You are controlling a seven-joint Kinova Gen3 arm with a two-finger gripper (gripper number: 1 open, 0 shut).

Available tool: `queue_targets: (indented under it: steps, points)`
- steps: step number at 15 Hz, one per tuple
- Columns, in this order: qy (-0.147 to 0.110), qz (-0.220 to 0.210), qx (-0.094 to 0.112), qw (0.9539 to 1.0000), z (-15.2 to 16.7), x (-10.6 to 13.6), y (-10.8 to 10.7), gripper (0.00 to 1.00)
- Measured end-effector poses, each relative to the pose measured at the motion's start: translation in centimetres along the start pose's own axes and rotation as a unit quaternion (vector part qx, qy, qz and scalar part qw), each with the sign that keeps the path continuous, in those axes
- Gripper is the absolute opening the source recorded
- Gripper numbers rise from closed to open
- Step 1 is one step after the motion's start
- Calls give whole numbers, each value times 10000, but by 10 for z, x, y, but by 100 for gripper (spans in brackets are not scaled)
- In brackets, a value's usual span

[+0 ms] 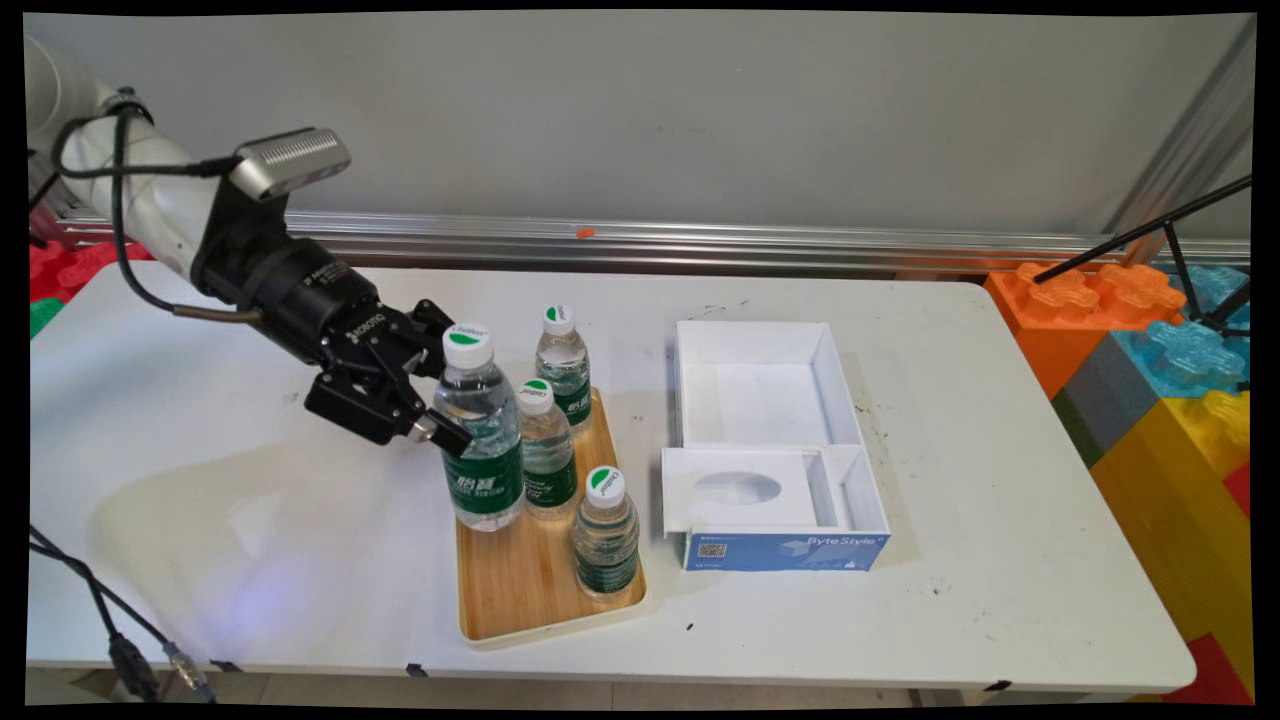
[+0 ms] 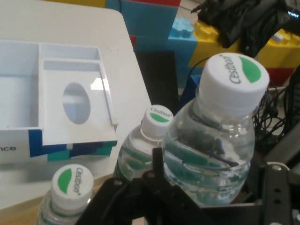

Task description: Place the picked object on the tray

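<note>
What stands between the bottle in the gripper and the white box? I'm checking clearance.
Main view: a smaller bottle on the wooden tray, then bare table.

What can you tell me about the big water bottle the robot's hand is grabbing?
The big water bottle is clear plastic with water inside, a white cap marked with a green patch, and a green label round its lower half. It is held upright in the air above the left side of the wooden tray, taller than the three smaller bottles beside it. The gripper reaches in from the left, its black fingers closed on the bottle's upper body.
</note>
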Motion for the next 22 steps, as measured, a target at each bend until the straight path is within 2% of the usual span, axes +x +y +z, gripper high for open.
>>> queue_targets:
  steps: [5, 22]
  points:
    - [-128, 106, 34, 9999, 9, -11, -2, 0]
    - [-291, 195, 32, 9994, 42, -34, -4, 0]
